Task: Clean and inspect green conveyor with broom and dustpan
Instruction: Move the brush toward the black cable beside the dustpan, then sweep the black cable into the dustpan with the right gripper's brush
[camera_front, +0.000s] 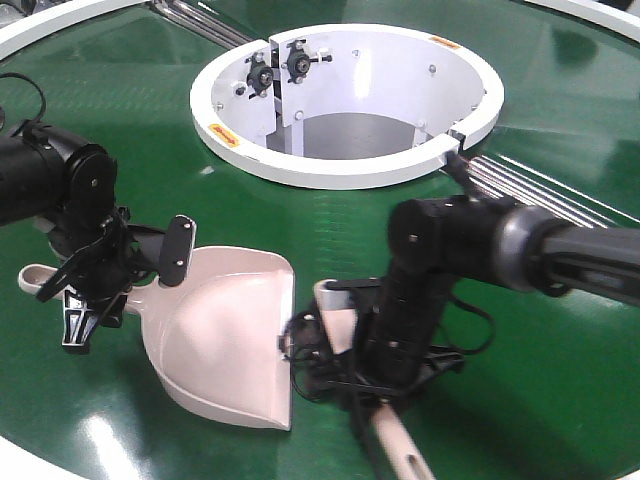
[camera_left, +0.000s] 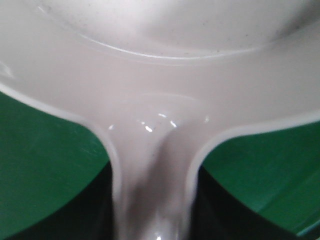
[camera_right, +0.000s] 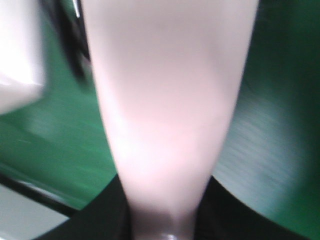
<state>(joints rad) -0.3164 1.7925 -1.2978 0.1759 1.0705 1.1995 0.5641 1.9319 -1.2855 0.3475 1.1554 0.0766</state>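
Note:
The pale pinkish-beige dustpan lies on the green conveyor, its mouth facing right. My left gripper is shut on the dustpan's handle; the left wrist view shows the handle running between the dark jaws into the scoop. My right gripper is shut on the broom, whose head sits at the dustpan's mouth. The broom's slotted handle end sticks out toward the front. In the right wrist view the broom's back fills the middle, blurred. The bristles are mostly hidden.
The white ring-shaped hub stands at the back centre with an open well inside. Steel rollers run from the hub to the right. The white rim curves at the far left and the front left corner.

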